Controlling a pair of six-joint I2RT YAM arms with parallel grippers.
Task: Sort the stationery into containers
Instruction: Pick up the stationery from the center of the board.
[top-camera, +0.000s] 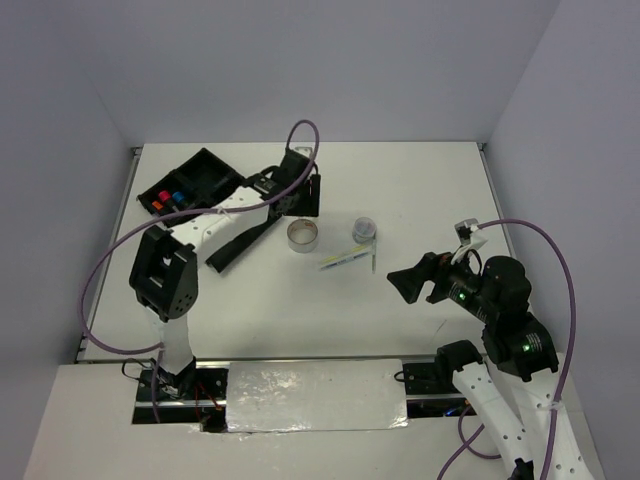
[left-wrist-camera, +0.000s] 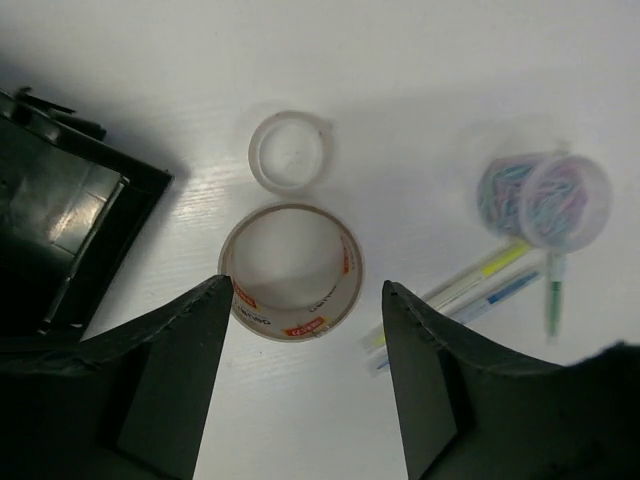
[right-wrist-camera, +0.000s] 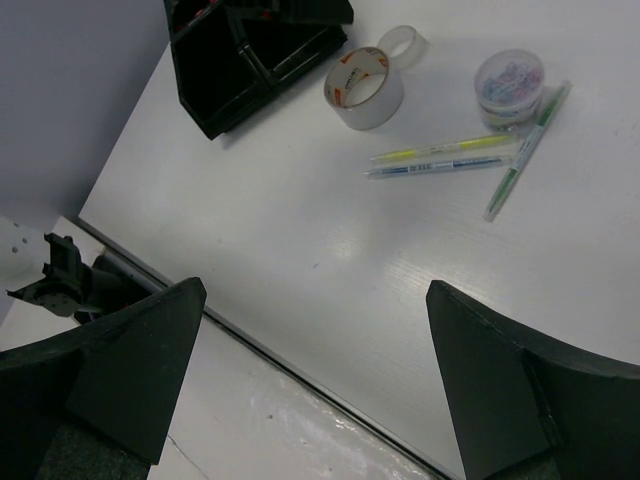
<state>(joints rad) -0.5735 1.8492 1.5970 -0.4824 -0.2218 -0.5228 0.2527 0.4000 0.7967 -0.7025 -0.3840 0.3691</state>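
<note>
Black tray (top-camera: 207, 172): one compartment, at its left corner in the top view, holds the orange, blue and pink highlighters (top-camera: 170, 197). Greyish tape roll (left-wrist-camera: 295, 318) and smaller clear roll (left-wrist-camera: 255, 155) lie on the surface (top-camera: 420, 180) just right of the tray. The pens (left-wrist-camera: 470, 283) lie further right of it. Left hand (left-wrist-camera: 305, 298) is open beside the tray, fingers well above the greyish roll, not touching it. Right hand (right-wrist-camera: 315, 295) is open and holds nothing, well apart from the tray.

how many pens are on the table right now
3. A yellow pen and a blue pen lie side by side on the table; a green pen lies angled beside the paper clip tub. The tray's compartments aren't fully visible.
</note>
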